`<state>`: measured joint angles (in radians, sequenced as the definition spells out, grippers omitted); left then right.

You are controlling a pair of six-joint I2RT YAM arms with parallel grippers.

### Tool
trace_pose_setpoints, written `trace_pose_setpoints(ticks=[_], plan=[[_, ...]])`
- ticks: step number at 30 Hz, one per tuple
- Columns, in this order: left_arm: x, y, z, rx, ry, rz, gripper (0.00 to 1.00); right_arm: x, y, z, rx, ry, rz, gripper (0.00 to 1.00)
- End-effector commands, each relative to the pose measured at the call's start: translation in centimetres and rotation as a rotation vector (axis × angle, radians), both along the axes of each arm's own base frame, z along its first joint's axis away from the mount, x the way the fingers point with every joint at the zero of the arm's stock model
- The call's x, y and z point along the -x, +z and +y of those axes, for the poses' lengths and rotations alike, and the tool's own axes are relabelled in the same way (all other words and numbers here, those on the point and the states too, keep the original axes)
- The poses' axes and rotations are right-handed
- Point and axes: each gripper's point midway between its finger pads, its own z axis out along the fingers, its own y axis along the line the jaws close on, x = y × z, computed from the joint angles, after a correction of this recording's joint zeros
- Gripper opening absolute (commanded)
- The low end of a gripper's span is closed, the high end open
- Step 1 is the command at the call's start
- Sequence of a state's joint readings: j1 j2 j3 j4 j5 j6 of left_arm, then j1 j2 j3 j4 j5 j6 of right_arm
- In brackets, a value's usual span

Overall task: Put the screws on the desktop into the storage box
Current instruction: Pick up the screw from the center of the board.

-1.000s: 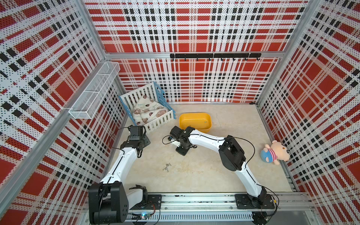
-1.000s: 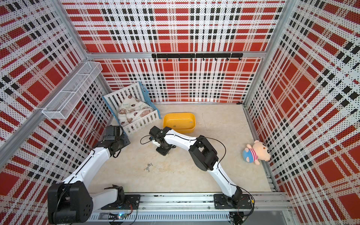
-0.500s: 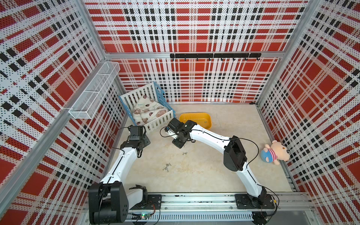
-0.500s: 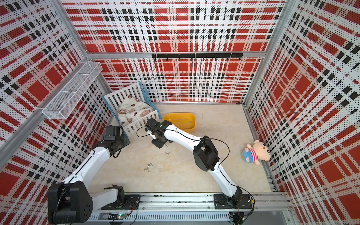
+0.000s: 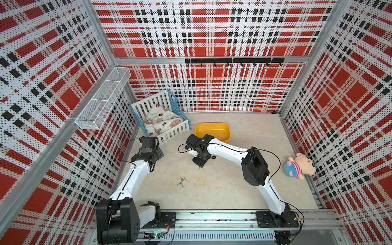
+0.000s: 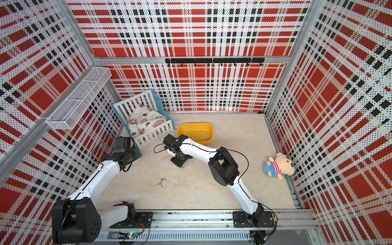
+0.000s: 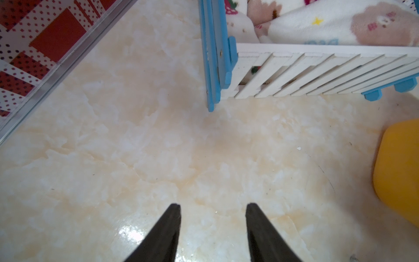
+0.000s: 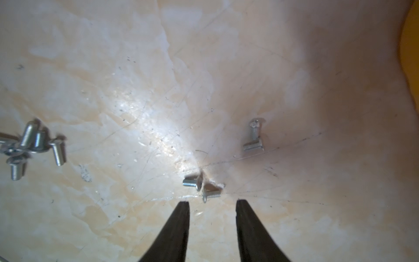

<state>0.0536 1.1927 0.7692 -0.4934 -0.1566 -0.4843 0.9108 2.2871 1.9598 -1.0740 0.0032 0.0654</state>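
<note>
Several small silver screws lie on the beige desktop [image 5: 222, 191]. A loose cluster of screws [image 5: 181, 182] [image 6: 161, 182] [image 8: 34, 145] sits toward the front. Two screws [image 8: 201, 188] lie just past my right gripper [image 8: 212, 202] [image 5: 199, 163], and two more [image 8: 254, 136] lie farther on. My right gripper is open, pointing down close to the desktop, with nothing between its fingers. The yellow storage box [image 5: 212, 127] [image 6: 195, 127] [image 7: 399, 172] stands just behind the right arm. My left gripper [image 7: 213, 205] [image 5: 152, 156] hovers open and empty near the crib.
A white-and-blue slatted crib [image 5: 169, 132] [image 7: 317, 68] holding a printed blanket stands at the back left. A plush pig [image 5: 300, 166] lies by the right wall. A white wire basket [image 5: 101, 101] hangs on the left wall. The right arm's cable loops beside its wrist.
My right gripper has opened from shut. It swung back toward the crib, then returned to about where it was a second ago. The left arm has not moved.
</note>
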Motion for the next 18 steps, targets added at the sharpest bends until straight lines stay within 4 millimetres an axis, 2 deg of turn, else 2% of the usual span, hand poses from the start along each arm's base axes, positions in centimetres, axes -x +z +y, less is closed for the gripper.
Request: trace_pose_setpoints(ticks=[1,8,18], plan=[[-0.2,0.1,0.1,-0.001,-0.008,-0.012,0.53,0.0,-0.3,-0.8,-0.005,-0.034,0.02,0.41],[-0.2,-0.1,0.1,0.001,-0.008,-0.008,0.53,0.5,-1.5,-1.0,0.0,-0.028,0.053,0.41],[-0.2,-0.1,0.1,0.0,-0.007,-0.006,0.53,1.4,-0.8,0.1,-0.062,-0.005,0.099,0.46]])
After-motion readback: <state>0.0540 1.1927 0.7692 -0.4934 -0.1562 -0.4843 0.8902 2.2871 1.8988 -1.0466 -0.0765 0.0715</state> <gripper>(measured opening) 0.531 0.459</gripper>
